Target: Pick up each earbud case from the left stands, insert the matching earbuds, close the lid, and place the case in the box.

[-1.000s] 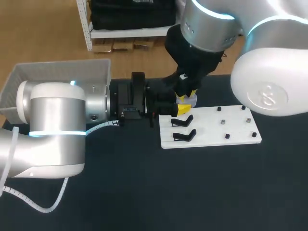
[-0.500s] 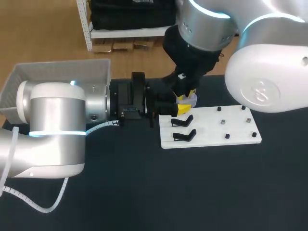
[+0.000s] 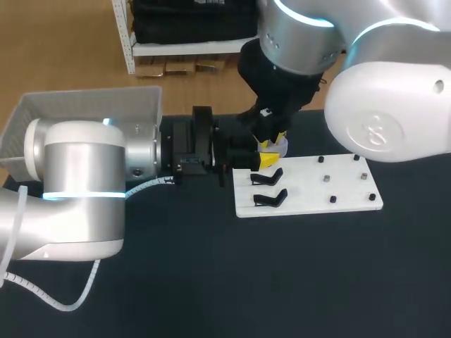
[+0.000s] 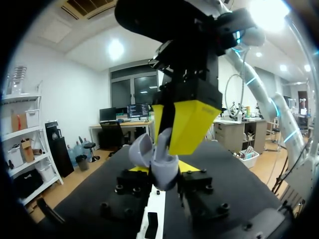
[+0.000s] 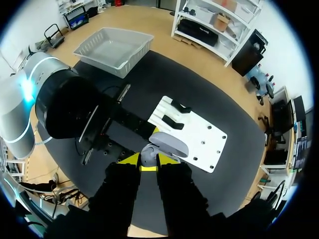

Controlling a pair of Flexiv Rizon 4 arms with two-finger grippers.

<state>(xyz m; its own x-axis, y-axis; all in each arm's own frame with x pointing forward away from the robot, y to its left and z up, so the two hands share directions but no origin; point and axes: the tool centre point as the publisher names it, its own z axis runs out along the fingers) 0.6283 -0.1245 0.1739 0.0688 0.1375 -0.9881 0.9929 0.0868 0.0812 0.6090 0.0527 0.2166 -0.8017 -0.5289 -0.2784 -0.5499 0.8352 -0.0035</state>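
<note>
Lead: Since the earlier head view, the right arm [image 3: 387, 113] has swung its white upper link a little toward the left arm [image 3: 84, 186]. You will see that both grippers and the left arm have kept their places.

Checker: Confirm the layout for the operator, largest item first.

Lead: You have a dark table [image 3: 282, 282]. The left arm lies across its left half. The right arm comes in over the far right corner. A grey box [image 3: 84, 105] sits at the far left, behind the left arm. A white board [image 3: 317, 193] lies right of centre.

Checker: State the end effectors.

Lead: You find the left gripper [image 4: 164, 172] level with the table, at the board's far left corner. It is clamped on the earbud case [image 4: 158, 162] from two sides. The right gripper [image 5: 148, 162] points down onto the case from above, its yellow tips touching it. That gripper is nearly closed, on the case.

Checker: Locate the task item.

Lead: You see the pale earbud case held clear of the table, lid hinged open, just beyond the board's far edge. Two black stands [image 3: 270, 199] sit at the board's left end, just beside the left gripper. Small dark pegs [image 3: 328, 179] dot the board's right half.
</note>
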